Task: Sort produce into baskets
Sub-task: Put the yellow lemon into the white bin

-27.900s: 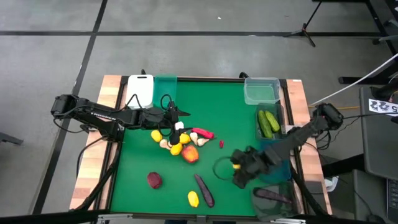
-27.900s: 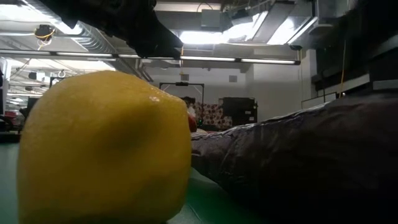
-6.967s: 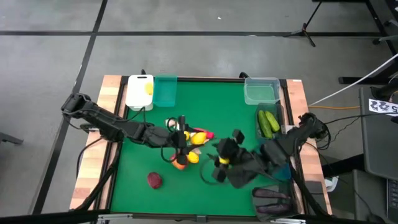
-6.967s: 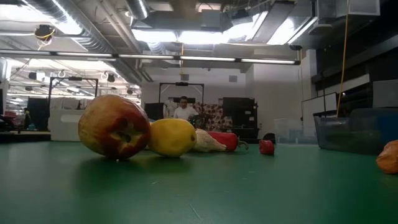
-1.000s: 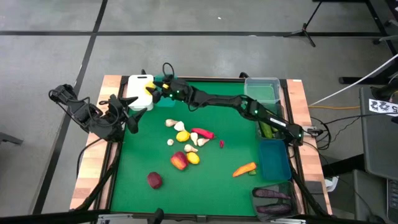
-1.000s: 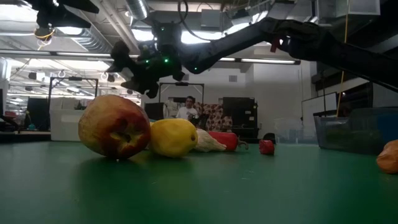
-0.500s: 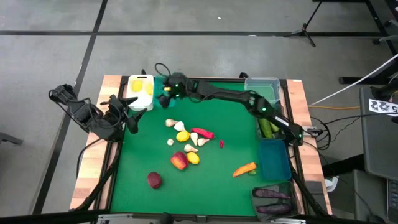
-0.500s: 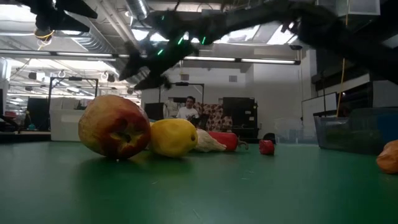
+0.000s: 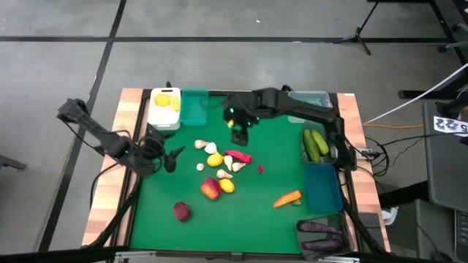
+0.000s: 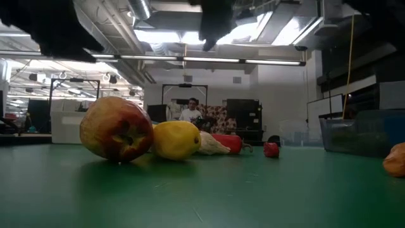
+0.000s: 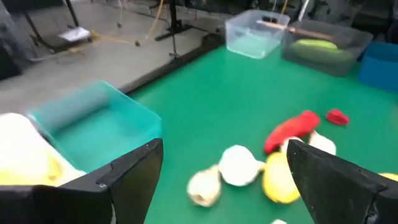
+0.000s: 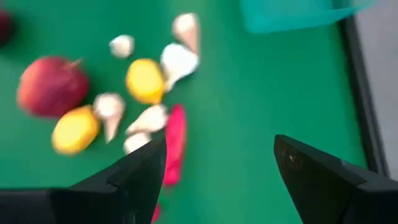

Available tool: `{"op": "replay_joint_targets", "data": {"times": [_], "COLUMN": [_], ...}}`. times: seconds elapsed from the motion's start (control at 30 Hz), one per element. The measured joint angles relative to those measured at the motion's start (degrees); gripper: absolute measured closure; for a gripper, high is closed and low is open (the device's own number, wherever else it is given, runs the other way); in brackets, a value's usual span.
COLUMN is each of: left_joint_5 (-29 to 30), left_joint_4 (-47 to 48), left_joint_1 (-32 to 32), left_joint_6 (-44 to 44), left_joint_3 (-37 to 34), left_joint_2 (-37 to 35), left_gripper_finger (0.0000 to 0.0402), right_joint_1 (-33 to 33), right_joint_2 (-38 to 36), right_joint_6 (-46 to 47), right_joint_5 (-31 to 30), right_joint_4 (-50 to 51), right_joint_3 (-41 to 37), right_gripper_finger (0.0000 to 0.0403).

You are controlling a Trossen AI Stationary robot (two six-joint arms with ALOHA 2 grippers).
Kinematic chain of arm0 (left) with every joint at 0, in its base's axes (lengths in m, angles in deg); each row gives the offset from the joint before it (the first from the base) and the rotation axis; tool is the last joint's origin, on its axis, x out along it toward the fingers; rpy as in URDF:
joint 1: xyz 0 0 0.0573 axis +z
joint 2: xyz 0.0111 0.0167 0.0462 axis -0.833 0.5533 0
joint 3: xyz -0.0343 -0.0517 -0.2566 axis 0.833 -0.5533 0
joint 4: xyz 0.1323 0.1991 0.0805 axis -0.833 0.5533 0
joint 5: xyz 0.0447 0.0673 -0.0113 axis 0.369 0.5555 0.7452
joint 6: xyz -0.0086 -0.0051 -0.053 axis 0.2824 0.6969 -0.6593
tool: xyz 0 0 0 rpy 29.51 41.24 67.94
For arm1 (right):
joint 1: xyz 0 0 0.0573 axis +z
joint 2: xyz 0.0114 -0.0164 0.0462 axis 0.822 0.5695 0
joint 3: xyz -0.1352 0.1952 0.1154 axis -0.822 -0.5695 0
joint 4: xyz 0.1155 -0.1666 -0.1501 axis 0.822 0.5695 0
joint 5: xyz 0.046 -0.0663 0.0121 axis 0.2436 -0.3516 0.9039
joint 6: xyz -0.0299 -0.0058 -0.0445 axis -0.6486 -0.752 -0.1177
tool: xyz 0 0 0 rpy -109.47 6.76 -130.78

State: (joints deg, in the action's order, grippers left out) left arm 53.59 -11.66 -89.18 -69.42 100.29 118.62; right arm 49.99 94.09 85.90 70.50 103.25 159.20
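Looking straight down, the high view is showing the right pincer [image 9: 238, 126] hanging with its fingers apart and empty over the far part of the green desk [image 9: 278, 161], near the teal basket [image 9: 194, 107], while the left pincer [image 9: 170, 155], also spread and empty, is hanging over the desk's left edge. Lemons are lying in the white basket [image 9: 164, 108], cucumbers [image 9: 316, 145] in the grey basket, eggplants [image 9: 319, 231] in the near right bin, and the blue basket [image 9: 323, 188] is standing between those two. The loose pile in the middle is holding garlic bulbs [image 9: 208, 147], a chili [image 9: 238, 156], an apple [image 9: 210, 189] and two lemons [image 9: 227, 186]; a carrot [image 9: 286, 198] is lying apart, beside the blue basket. At desk level, the apple [image 10: 116, 128] and a lemon [image 10: 178, 140] are touching. The left wrist view is looking past open fingers at a garlic bulb [image 11: 240, 165] and the teal basket [image 11: 93, 126]. The right wrist view is gazing down on the pile, the chili [image 12: 174, 144] nearest. These toys are probably light, rigid and smooth, so they may roll; pinching a round piece across its widest middle, or a long one at mid-length, seems safest.
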Motion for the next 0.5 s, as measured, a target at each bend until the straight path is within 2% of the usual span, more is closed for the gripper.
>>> {"op": "replay_joint_targets", "data": {"times": [0.13,0.23,0.37,0.5], "left_joint_5": [-5.4,-10.1,-15.7,-18.4], "left_joint_4": [-14.5,-23.1,-32.0,-37.6], "left_joint_1": [1.5,2.0,2.1,2.0], "left_joint_6": [6.0,9.8,14.6,17.0], "left_joint_3": [-4.0,-4.6,-4.7,-4.7], "left_joint_2": [4.9,7.8,10.0,10.3], "left_gripper_finger": [0.0066,0.0066,0.0066,0.0066], "right_joint_1": [6.7,11.2,15.2,16.2], "right_joint_2": [-1.1,-1.2,-1.2,-3.7], "right_joint_6": [-0.1,-2.3,-4.7,-4.5], "right_joint_5": [-0.8,-1.5,-2.5,-5.6], "right_joint_4": [-1.4,-4.2,-7.5,-2.8], "right_joint_3": [-0.1,-0.1,-0.3,-0.5], "right_gripper_finger": [0.0107,0.0107,0.0107,0.0107]}}
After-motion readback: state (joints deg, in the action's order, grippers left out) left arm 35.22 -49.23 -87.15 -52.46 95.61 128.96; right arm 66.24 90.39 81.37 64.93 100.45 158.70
